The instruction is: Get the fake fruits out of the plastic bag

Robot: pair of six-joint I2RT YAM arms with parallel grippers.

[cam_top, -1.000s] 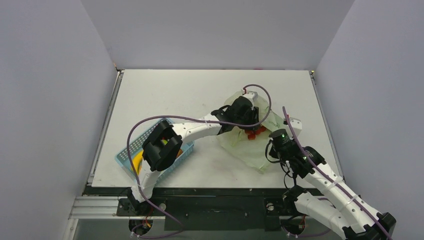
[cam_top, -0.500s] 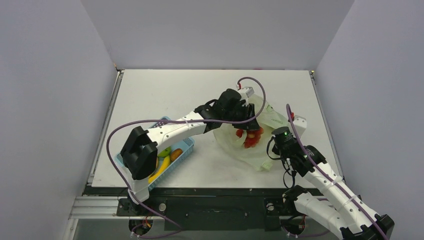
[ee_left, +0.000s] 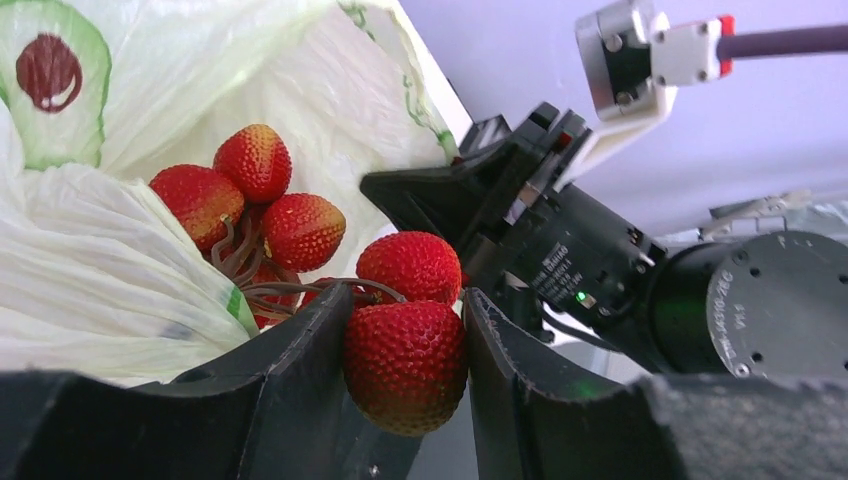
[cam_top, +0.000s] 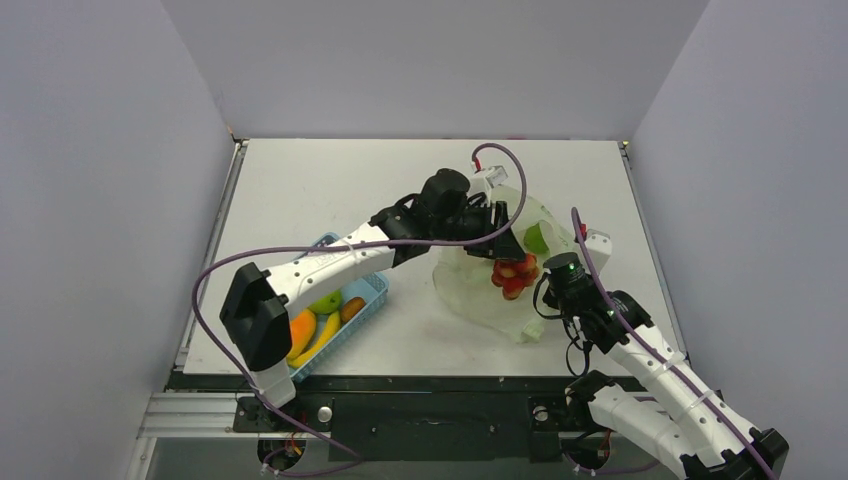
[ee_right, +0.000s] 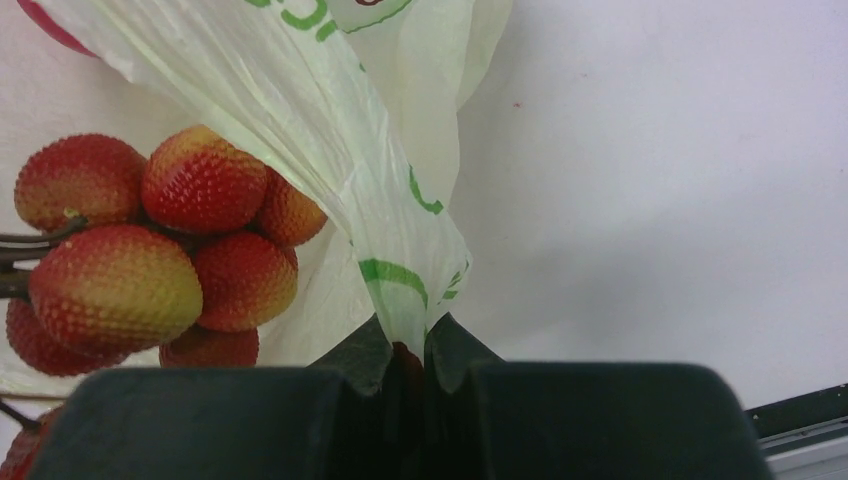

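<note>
Between the left gripper's [ee_left: 406, 310] two black fingers sits one strawberry-like berry, clamped from both sides. That berry is the handle for the whole berry cluster [ee_left: 262, 200]. The other berries fan out beyond the fingertips on thin brown stems, pointing back toward the plastic bag [ee_left: 100, 250]. So the cluster's long line runs from the fingers straight at the bag's opening, with pale film close along one side of it.

From above, the cluster [cam_top: 512, 275] hangs under the left gripper [cam_top: 498, 246] over the right half of the bag [cam_top: 468, 292]. I can't tell whether the lowest berries are clear of the film.

Now the right gripper [ee_right: 405, 345]: its fingers are pressed tight together on a fold of the bag's edge [ee_right: 380, 200], film pinched flat between them. It sits at the bag's near-right corner, and the berries [ee_right: 120, 280] are just to one side of that fold, close to it.

That is the relation that matters. The left arm has the fruit and the right arm anchors the bag, so in my judgement the pull should go up and to the left, away from the pinch. That would leave the film behind.

Further out, a green print shows on the film at the bag's far-right side. The blue basket [cam_top: 378, 291] waits well apart on the near left of the table [cam_top: 330, 180].
</note>
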